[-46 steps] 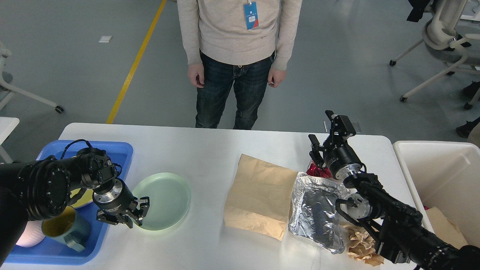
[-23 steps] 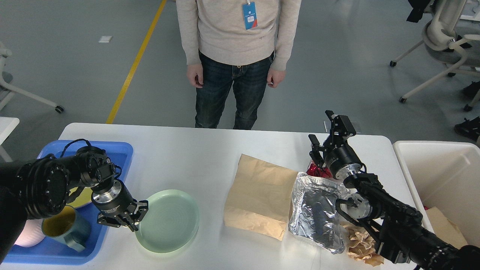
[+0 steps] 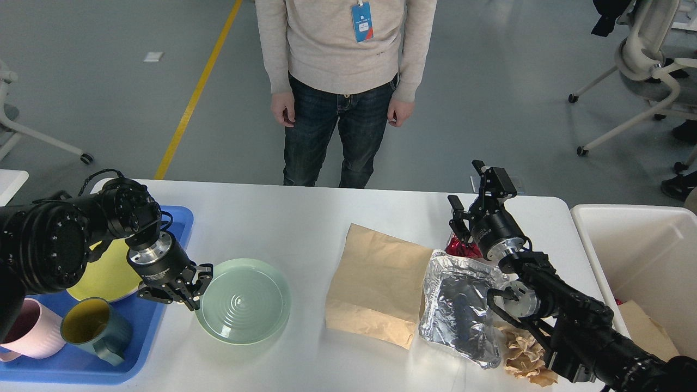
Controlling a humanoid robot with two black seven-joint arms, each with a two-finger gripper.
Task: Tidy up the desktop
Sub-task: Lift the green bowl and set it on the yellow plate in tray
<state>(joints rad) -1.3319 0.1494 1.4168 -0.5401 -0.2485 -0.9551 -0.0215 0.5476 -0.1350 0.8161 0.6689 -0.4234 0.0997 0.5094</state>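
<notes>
- the left gripper (image 3: 197,287) has its jaws pinching the left rim of the pale green plate (image 3: 243,301), which appears lifted slightly off the surface, with a soft shadow beneath it.
- the right gripper (image 3: 479,188) hangs above the far right part of the table with its jaws spread wide and nothing between them.
- just left of the plate sits the blue tray (image 3: 175,223), holding a yellow plate (image 3: 106,275), a teal mug (image 3: 95,329) and a pink mug (image 3: 27,337).
- below the right gripper a red wrapper (image 3: 460,250) peeks out beside a crumpled foil bag (image 3: 463,305); a flat brown paper bag (image 3: 375,283) lies touching the foil bag's left edge, and crumpled brown paper (image 3: 523,354) sits at its near right corner.
- the desktop (image 3: 283,218) is the wide white surface under all of this, with the white bin (image 3: 637,245) just beside its right end.
- a person (image 3: 346,81) stands behind the far edge.
</notes>
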